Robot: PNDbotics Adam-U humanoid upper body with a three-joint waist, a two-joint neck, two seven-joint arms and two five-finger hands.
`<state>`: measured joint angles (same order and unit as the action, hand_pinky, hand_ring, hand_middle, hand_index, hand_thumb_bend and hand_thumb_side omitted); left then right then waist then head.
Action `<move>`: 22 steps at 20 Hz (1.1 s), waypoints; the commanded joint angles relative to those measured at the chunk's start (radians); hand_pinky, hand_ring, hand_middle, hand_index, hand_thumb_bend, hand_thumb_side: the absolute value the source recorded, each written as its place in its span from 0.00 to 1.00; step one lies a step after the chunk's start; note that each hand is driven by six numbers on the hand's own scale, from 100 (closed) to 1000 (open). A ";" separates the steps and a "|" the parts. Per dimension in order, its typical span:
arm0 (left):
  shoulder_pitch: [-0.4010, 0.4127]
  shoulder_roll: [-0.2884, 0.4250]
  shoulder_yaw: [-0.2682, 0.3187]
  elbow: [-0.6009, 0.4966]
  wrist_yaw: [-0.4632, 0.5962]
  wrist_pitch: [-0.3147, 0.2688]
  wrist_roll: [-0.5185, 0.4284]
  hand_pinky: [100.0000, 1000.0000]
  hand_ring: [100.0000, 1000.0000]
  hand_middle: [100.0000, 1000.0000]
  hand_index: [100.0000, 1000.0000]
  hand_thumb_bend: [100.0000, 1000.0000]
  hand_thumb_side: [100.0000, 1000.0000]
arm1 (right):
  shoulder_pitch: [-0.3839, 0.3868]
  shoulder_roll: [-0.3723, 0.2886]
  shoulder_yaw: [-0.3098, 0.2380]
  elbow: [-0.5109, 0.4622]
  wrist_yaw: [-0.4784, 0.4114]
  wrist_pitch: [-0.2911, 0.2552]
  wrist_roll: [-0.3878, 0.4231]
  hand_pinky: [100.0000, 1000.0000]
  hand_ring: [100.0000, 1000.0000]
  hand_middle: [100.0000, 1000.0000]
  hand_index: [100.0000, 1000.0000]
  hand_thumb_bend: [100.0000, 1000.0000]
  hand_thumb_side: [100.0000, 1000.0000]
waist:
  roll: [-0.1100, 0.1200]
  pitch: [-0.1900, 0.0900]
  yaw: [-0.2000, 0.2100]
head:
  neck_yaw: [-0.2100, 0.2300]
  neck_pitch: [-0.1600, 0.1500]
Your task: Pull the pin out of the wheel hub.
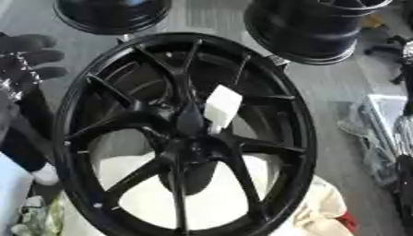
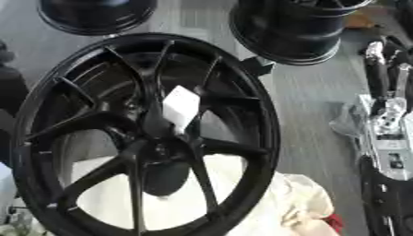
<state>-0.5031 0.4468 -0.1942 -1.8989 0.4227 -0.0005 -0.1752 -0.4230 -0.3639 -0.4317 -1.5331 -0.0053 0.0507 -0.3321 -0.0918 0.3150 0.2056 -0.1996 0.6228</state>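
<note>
Both hands sit at the edges: the left hand (image 1: pixel 32 57) shows at the upper left in the left eye view, dark fingers spread and straight, holding nothing, just beside the rim of the wheel hub (image 1: pixel 184 133); the right hand (image 2: pixel 386 78) comes in at the right edge of the right eye view, fingers pointing up and relaxed, well apart from the wheel. A white pin (image 1: pixel 221 107) stands in the hub's centre, its long axis tilted up and slightly right, wider at the top, between the black spokes. The wheel lies tilted on cream cloth (image 2: pixel 266 207) over the grey surface (image 2: pixel 315 110). Two more black rims (image 1: pixel 310 27) stand beyond it at the far edge, near but not blocking the pin
</note>
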 commanded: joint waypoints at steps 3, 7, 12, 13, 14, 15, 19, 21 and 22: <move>-0.012 0.018 0.007 -0.013 -0.005 0.001 0.004 0.80 0.81 0.75 0.73 0.16 0.75 | -0.034 -0.065 0.010 0.003 0.001 0.002 0.017 0.87 0.73 0.68 0.78 0.00 0.63 | -0.001 -0.028 0.000 | 0.004 -0.016; -0.004 0.026 0.007 -0.010 -0.009 0.001 0.004 0.80 0.81 0.75 0.73 0.16 0.75 | -0.069 -0.138 0.038 0.042 -0.040 -0.014 0.047 0.88 0.74 0.69 0.79 0.00 0.58 | -0.005 -0.032 -0.005 | 0.004 -0.016; 0.005 0.037 0.005 -0.009 -0.014 0.000 0.003 0.80 0.81 0.75 0.73 0.16 0.75 | -0.134 -0.263 0.114 0.098 -0.063 -0.045 0.116 0.88 0.75 0.70 0.79 0.00 0.43 | -0.011 -0.037 -0.011 | 0.003 -0.007; 0.007 0.039 0.005 -0.009 -0.016 0.000 0.002 0.80 0.81 0.75 0.73 0.16 0.75 | -0.151 -0.289 0.136 0.106 -0.058 -0.049 0.131 0.88 0.75 0.70 0.80 0.00 0.40 | -0.014 -0.039 -0.012 | 0.003 -0.004; 0.009 0.041 0.004 -0.009 -0.017 0.000 0.002 0.80 0.81 0.75 0.73 0.16 0.75 | -0.168 -0.316 0.158 0.116 -0.053 -0.052 0.147 0.88 0.75 0.70 0.80 0.00 0.38 | -0.015 -0.040 -0.013 | 0.003 -0.002; 0.011 0.043 0.004 -0.008 -0.018 0.000 0.001 0.80 0.81 0.75 0.73 0.16 0.75 | -0.186 -0.342 0.181 0.125 -0.044 -0.056 0.163 0.87 0.76 0.70 0.80 0.00 0.33 | -0.018 -0.042 -0.014 | 0.003 0.002; 0.012 0.046 0.001 -0.008 -0.020 0.000 -0.001 0.80 0.81 0.75 0.73 0.16 0.75 | -0.254 -0.496 0.286 0.182 -0.031 -0.084 0.255 0.87 0.76 0.70 0.80 0.00 0.21 | -0.024 -0.043 -0.009 | -0.001 0.007; 0.011 0.048 -0.002 -0.007 -0.022 0.002 -0.004 0.80 0.81 0.75 0.73 0.16 0.75 | -0.286 -0.579 0.335 0.212 -0.038 -0.111 0.321 0.87 0.77 0.71 0.80 0.00 0.14 | -0.027 -0.043 -0.006 | -0.006 0.008; 0.011 0.050 -0.003 -0.007 -0.024 0.002 -0.005 0.80 0.81 0.75 0.73 0.16 0.75 | -0.302 -0.611 0.359 0.220 -0.033 -0.128 0.350 0.87 0.77 0.71 0.80 0.00 0.10 | -0.029 -0.043 -0.005 | -0.008 0.008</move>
<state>-0.4831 0.4678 -0.1986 -1.8972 0.4034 0.0016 -0.1768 -0.7058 -0.8843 -0.0925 -1.3219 -0.0389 -0.0619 -0.0165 -0.1251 0.2979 0.2005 -0.2028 0.6308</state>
